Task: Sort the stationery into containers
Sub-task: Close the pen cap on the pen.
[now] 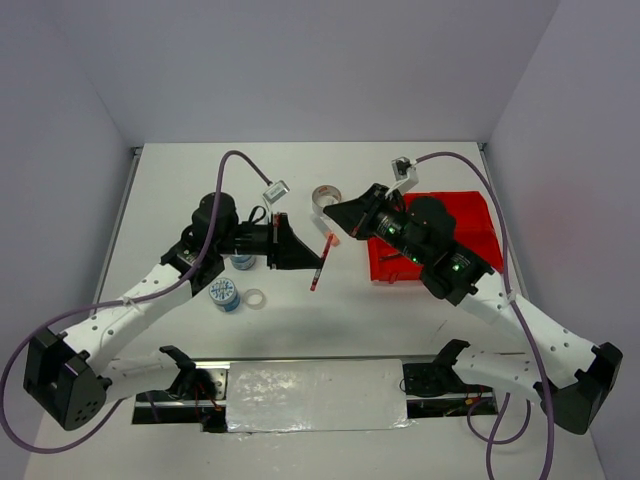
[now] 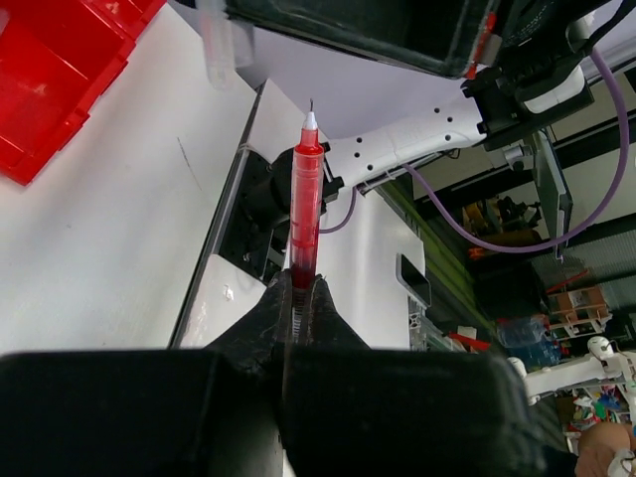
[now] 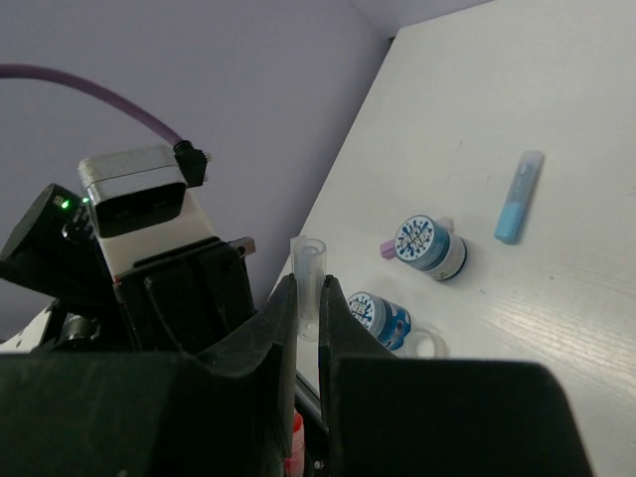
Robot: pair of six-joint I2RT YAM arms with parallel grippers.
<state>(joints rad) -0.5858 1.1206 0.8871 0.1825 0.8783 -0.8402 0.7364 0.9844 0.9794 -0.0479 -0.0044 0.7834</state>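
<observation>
Between the left fingers sits the red pen — clamped near its middle, long axis running across the fingers, bare tip fwd. Right fingers, near that tip, pinch the clear cap — slightly off-axis; red bin lies behind them.

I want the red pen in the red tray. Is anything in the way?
Yes. The right gripper, shut on a clear cap, and its arm hang between the red pen and the red tray.
</observation>
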